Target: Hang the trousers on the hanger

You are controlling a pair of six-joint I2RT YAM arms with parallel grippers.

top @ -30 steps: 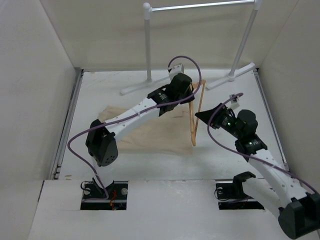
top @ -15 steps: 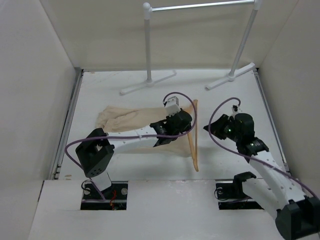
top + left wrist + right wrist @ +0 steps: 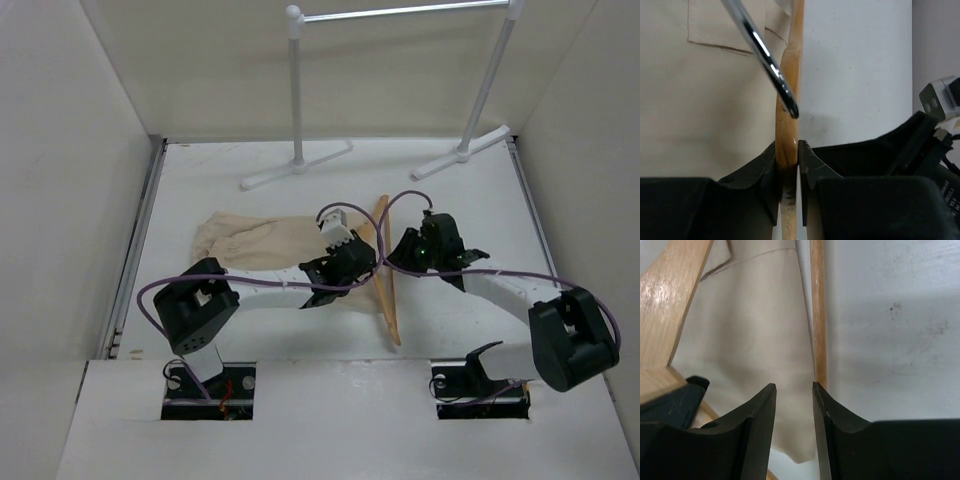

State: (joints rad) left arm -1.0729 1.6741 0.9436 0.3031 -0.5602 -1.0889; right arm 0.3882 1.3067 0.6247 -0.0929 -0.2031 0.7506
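The beige trousers (image 3: 250, 240) lie flat on the table, left of centre. The wooden hanger (image 3: 388, 285) lies along their right edge. My left gripper (image 3: 345, 262) is shut on the hanger's wooden top (image 3: 788, 125), just below the metal hook (image 3: 765, 55), with the trousers (image 3: 705, 100) to its left. My right gripper (image 3: 410, 250) is low at the hanger's right side. In the right wrist view it (image 3: 794, 390) is open over the edge of the trousers (image 3: 755, 330), with the hanger's crossbar (image 3: 818, 315) next to its right finger and a hanger arm (image 3: 670, 300) at upper left.
A white-and-silver clothes rail (image 3: 400, 12) stands at the back on two feet (image 3: 295, 165). White walls close in the table on the left, right and back. The two grippers are close together at the hanger.
My left gripper has brought the hanger down and nearer, laying it by the trousers. My right arm has swung left and down to the hanger.
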